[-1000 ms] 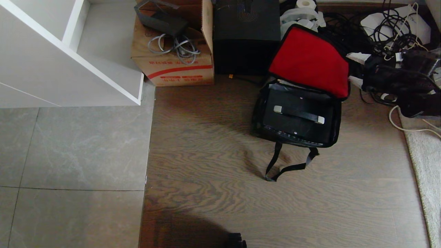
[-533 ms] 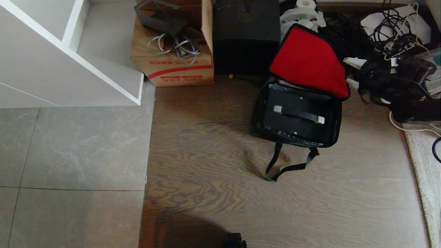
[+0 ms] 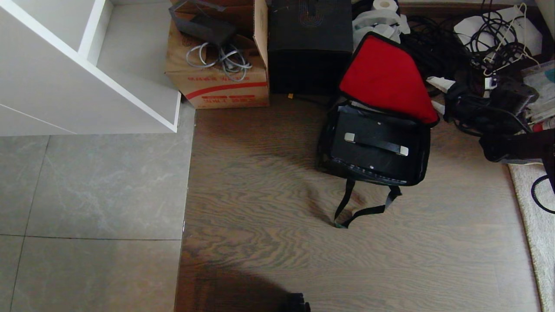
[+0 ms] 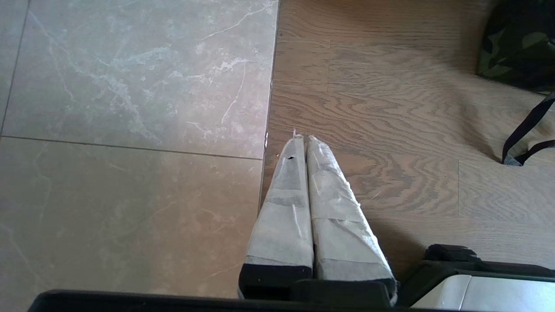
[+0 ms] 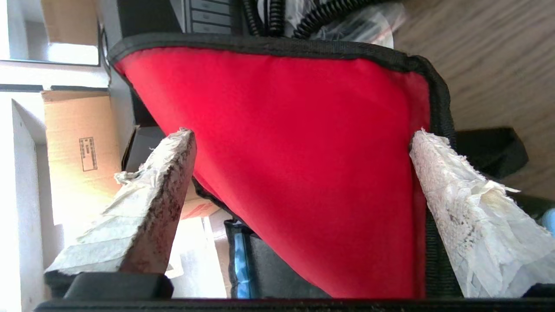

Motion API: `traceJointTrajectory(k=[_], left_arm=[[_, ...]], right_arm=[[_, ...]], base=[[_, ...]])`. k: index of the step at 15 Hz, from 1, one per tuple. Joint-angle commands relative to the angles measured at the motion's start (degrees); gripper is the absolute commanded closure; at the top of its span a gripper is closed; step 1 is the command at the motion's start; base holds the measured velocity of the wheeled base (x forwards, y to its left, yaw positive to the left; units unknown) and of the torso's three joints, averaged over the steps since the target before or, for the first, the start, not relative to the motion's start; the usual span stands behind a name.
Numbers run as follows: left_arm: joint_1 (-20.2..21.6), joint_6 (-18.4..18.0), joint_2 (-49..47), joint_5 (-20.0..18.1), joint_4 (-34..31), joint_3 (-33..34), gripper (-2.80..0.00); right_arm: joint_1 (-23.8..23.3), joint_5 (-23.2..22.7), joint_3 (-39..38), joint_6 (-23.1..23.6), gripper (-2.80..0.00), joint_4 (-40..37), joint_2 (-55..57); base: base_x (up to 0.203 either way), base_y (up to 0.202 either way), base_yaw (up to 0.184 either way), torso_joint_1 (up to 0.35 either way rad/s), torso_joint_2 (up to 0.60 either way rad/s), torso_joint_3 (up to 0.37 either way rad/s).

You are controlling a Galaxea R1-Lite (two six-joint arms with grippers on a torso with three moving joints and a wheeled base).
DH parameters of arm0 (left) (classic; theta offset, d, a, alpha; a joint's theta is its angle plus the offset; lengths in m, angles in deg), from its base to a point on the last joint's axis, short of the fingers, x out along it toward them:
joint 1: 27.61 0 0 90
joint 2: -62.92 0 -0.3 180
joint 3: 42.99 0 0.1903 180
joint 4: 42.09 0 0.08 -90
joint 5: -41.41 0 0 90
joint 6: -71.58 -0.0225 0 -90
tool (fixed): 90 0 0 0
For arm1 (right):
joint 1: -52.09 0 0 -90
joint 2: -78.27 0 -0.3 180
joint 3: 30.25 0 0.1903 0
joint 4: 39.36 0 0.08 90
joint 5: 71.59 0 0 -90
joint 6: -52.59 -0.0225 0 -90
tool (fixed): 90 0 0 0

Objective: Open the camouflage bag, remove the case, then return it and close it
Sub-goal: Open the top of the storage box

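The camouflage bag (image 3: 326, 145) lies open on the wood floor, its red-lined flap (image 3: 386, 78) standing up at the back. Inside lies the black case (image 3: 368, 151), its bar handle (image 3: 376, 144) on silver mounts facing up. My right gripper (image 3: 432, 93) is at the flap's right edge, open. In the right wrist view the red lining (image 5: 303, 173) fills the space between the taped fingers (image 5: 438, 173) of the right gripper (image 5: 302, 133), one of them pressing against its edge. My left gripper (image 4: 302, 138) hangs shut and empty over the tile-wood seam, a camouflage corner (image 4: 516, 43) beyond it.
A tall black box (image 3: 310, 43) and a brown carton (image 3: 217, 73) with cables stand behind the bag. A tangle of black cables (image 3: 485, 47) lies at the right, with a pale rug (image 3: 535, 216) nearer. A white shelf unit (image 3: 86, 69) stands at the left. The bag's strap (image 3: 362, 210) trails forward.
My right arm has swung nearer along the right edge of the head view, and its open fingers have crept left up to the flap's right edge. That edge has been pushed a little left; case and left arm have not moved.
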Motion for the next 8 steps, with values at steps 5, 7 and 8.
traceJointTrajectory(k=[5,7,8], left_arm=[[0.0,0.0,0.0,0.0,0.0,0.5,0.0],[0.0,0.0,0.0,0.0,0.0,0.5,0.0],[0.0,0.0,0.0,0.0,0.0,0.5,0.0]], right_arm=[[-0.5,0.2,-3.6,-0.6,-2.8,-3.9,-7.0],[-0.8,0.2,-8.3,-0.5,-2.8,-4.2,-9.9],[-1.0,0.2,-9.9,-0.5,-2.8,-4.4,-11.2]], base=[[0.0,0.0,0.0,0.0,0.0,0.0],[0.0,0.0,0.0,0.0,0.0,0.0],[0.0,0.0,0.0,0.0,0.0,0.0]])
